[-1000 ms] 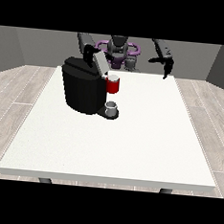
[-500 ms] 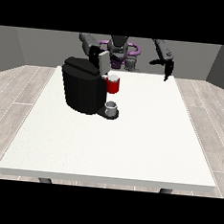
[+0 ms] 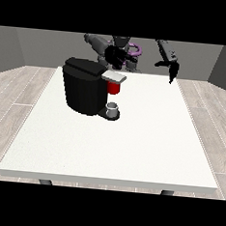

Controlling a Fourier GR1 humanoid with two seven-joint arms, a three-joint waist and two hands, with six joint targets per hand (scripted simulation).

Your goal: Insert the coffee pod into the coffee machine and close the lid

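Observation:
The black coffee machine (image 3: pixel 87 89) stands on the white table (image 3: pixel 131 145), left of centre at the back. Its grey lid (image 3: pixel 113 76) lies flat over a red thing at the machine (image 3: pixel 114 88). A grey thing (image 3: pixel 113 108) sits on the machine's base below the red thing. The hand at the view's left (image 3: pixel 115 57) hovers behind and above the lid, fingers spread, holding nothing. The hand at the view's right (image 3: pixel 171 69) hangs over the table's far right edge with fingers drooping, empty.
The robot's torso (image 3: pixel 122 45) stands behind the table's far edge. Bare white table top stretches in front of and to the right of the machine. Wooden floor surrounds the table.
The hand at the view's left has moved rightwards from behind the machine's top to a spot above the lid. The other hand has sunk slightly.

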